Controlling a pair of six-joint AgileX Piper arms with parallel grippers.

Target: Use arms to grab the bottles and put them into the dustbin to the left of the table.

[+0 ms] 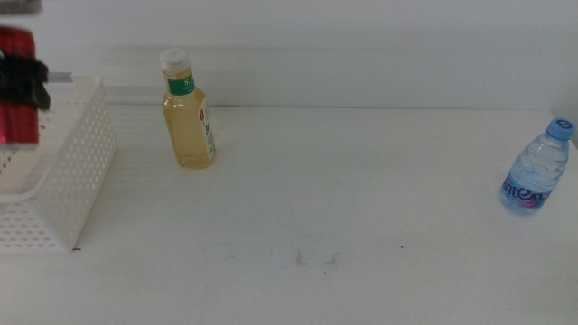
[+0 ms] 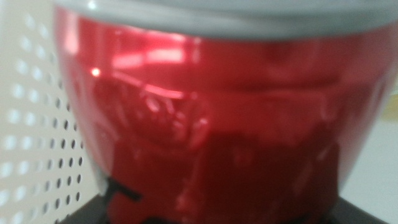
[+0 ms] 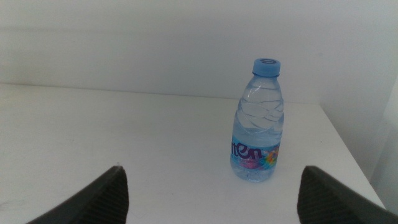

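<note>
1. At the far left, the left gripper holds the red can over the open top of the white perforated dustbin, which stands at the table's left edge. The left wrist view is filled by the can's glossy red wall, with the bin's dotted side just beside it.
2. To finish this step well, the can should probably be let go only once it sits fully inside the bin's rim, low enough not to bounce out.
3. Next along, near the table's back edge and just right of the bin, the yellow-liquid bottle stands upright, with white cap and green label.
4. Near the table's right edge stands the small clear water bottle, blue-capped, upright, with a blue and pink label.
5. The right gripper is spread wide, empty, facing this water bottle and still well short of it; it does not show in the middle view.
</note>
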